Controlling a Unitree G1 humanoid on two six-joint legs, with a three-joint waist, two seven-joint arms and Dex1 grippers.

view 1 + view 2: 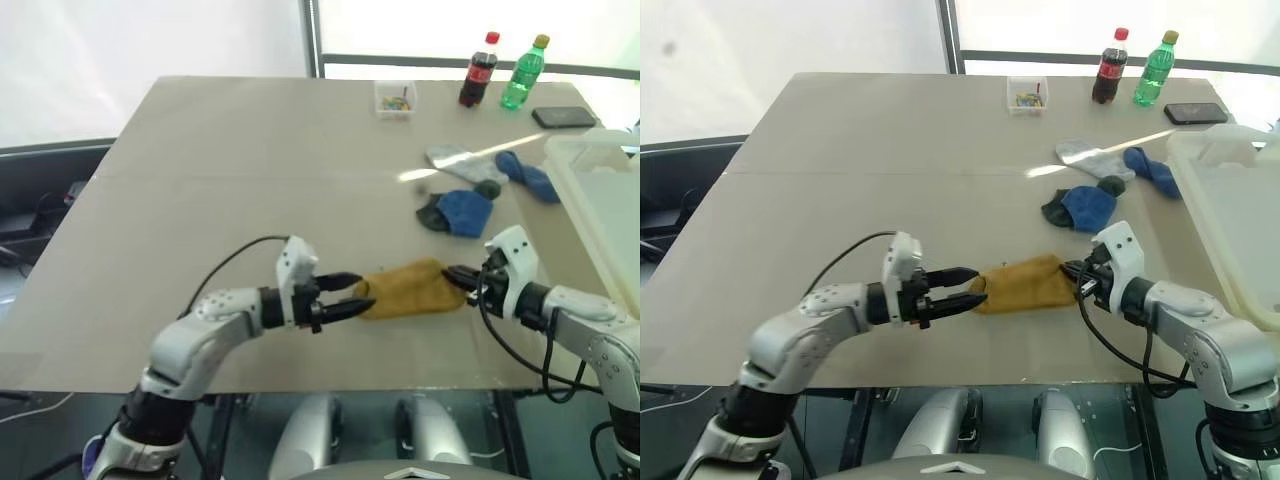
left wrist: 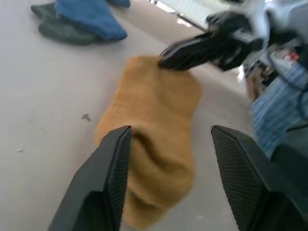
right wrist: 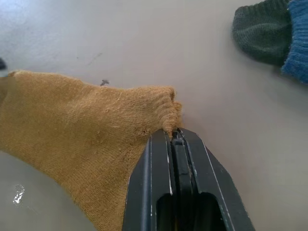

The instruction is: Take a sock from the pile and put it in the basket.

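Mustard sock (image 3: 82,139) in right pincer (image 3: 175,132)

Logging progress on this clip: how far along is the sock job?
Done: mustard yellow sock pulled clear of the pile. In hand: right gripper pinches its edge; left gripper, jaws open, straddles the other end. Left: carrying it into the whitish translucent plastic basket.

We note these colours: the sock (image 1: 412,288) between the grippers is plain mustard yellow. The pile (image 1: 478,190) holds blue, dark grey-green and light grey socks. The basket (image 1: 600,200) is whitish and translucent. The table (image 1: 220,170) is beige. One bottle (image 1: 478,70) is dark with a red cap, the other bottle (image 1: 523,73) green with a yellow cap.
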